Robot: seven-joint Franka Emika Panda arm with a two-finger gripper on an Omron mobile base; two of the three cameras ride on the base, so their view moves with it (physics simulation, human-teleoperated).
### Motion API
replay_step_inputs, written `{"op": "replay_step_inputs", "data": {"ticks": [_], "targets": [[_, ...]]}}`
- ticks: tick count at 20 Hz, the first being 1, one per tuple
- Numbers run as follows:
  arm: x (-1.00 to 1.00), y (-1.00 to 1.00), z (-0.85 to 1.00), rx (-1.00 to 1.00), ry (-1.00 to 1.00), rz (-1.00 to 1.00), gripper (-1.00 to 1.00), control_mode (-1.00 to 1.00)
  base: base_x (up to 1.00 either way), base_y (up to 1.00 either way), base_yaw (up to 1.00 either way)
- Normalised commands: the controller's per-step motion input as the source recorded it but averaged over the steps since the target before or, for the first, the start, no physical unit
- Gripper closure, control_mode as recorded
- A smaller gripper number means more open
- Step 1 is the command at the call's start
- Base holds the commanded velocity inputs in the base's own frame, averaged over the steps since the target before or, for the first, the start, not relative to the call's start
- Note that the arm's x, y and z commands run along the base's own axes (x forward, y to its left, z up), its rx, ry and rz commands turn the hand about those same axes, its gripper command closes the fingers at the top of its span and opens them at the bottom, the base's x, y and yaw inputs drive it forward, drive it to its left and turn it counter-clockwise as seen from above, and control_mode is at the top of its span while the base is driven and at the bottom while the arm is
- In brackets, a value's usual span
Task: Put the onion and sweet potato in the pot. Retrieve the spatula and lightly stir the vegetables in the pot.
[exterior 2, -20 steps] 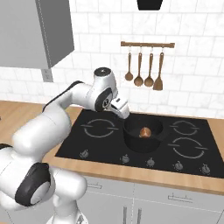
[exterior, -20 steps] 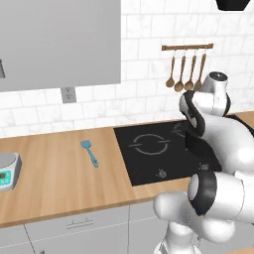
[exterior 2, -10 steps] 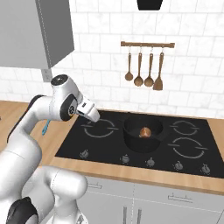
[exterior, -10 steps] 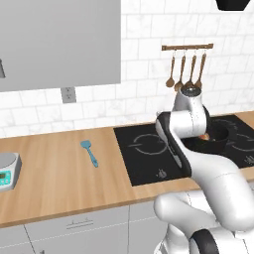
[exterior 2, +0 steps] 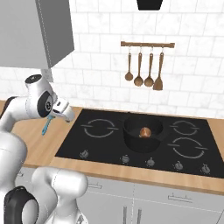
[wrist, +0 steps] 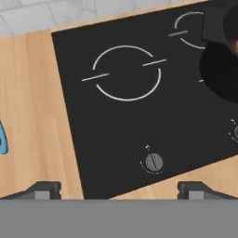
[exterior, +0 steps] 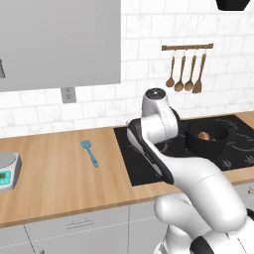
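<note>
Swinging away from the pot (exterior: 207,140), your arm has carried the gripper (wrist: 118,188) left, over the hob's (wrist: 139,116) near-left burner. Your target, the spatula (exterior: 90,153), lies flat on the wooden counter (exterior: 49,173), well left of the hob. From the claw it sits further left, its blue edge just entering the hand view. Long axis runs front-to-back, head toward the wall. Jaws stand wide, empty.
</note>
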Motion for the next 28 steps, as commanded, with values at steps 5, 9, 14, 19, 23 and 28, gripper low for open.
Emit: {"op": "replay_step_inputs", "data": {"ticks": [5,9,14,19,23,28], "targets": [[-0.16,1.0,-0.03,-0.02,0.04,0.16,-1.0,-1.0,0.0,0.0,0.0],[-0.11,1.0,-0.24,-0.02,0.0,0.15,-1.0,-1.0,0.0,0.0,0.0],[0.26,0.7,-0.57,0.0,0.05,0.14,-1.0,-1.0,0.0,0.0,0.0],[0.38,0.57,-0.63,-0.01,0.03,0.12,-1.0,-1.0,0.0,0.0,0.0],[0.19,0.3,-0.45,-0.03,0.0,0.04,-1.0,-1.0,0.0,0.0,0.0],[0.39,0.0,-0.42,-0.01,0.0,0.0,-1.0,-1.0,0.0,0.0,0.0]]}}
